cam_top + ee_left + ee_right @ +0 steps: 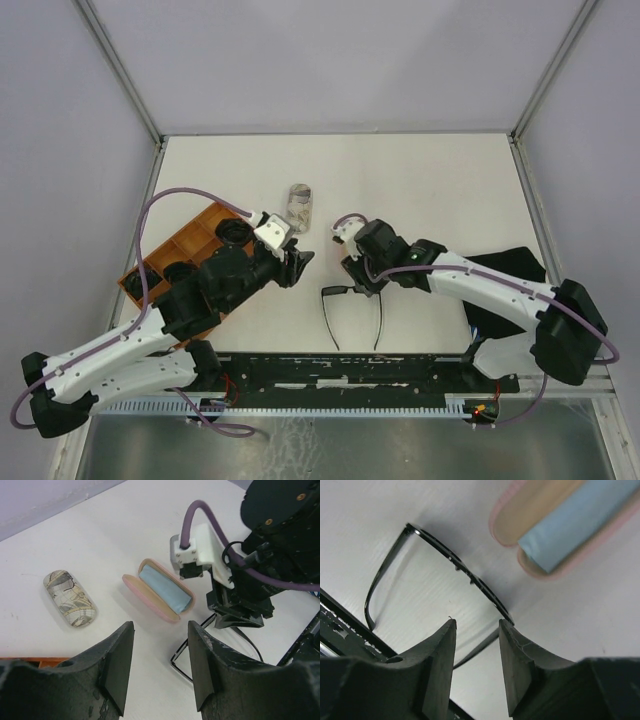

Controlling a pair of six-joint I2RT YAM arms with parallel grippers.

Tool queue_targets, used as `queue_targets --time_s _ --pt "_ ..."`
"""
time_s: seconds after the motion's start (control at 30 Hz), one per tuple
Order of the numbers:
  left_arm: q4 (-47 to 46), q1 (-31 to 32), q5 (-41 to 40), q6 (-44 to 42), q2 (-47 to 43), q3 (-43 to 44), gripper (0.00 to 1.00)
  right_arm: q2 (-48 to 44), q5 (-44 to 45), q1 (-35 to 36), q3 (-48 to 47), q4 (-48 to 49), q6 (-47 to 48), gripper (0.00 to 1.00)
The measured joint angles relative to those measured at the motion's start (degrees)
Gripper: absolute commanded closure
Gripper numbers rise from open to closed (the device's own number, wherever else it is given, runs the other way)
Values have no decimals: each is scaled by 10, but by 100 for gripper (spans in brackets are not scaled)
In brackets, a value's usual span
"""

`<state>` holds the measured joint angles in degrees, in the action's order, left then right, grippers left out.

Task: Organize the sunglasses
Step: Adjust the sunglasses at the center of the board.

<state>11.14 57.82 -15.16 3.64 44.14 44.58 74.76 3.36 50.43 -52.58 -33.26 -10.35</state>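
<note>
Right gripper (476, 625) parted over the thin-framed sunglasses (454, 562); left gripper (161, 628) parted, empty

Bright, even, diffuse light from overhead fills all three views. The white table (420, 180) looks slightly washed out in the upper middle of the overhead view. Shadows are soft and pale: the sunglasses (465, 575) cast a faint grey one left of centre in the right wrist view. The dark fingers (112, 675) along the bottom edges look slightly soft.
</note>
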Motion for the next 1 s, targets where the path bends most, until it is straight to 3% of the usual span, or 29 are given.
queue_targets --time_s 0.23,0.43,1.0 --pt "19 0 -31 0 -12 0 41 104 -67 -1 -51 32 146 56" --pt "25 0 -54 0 -33 0 40 153 -113 -18 -89 19 219 59" --pt "8 0 -118 2 -123 -31 39 243 -161 -37 -139 -25 281 63"
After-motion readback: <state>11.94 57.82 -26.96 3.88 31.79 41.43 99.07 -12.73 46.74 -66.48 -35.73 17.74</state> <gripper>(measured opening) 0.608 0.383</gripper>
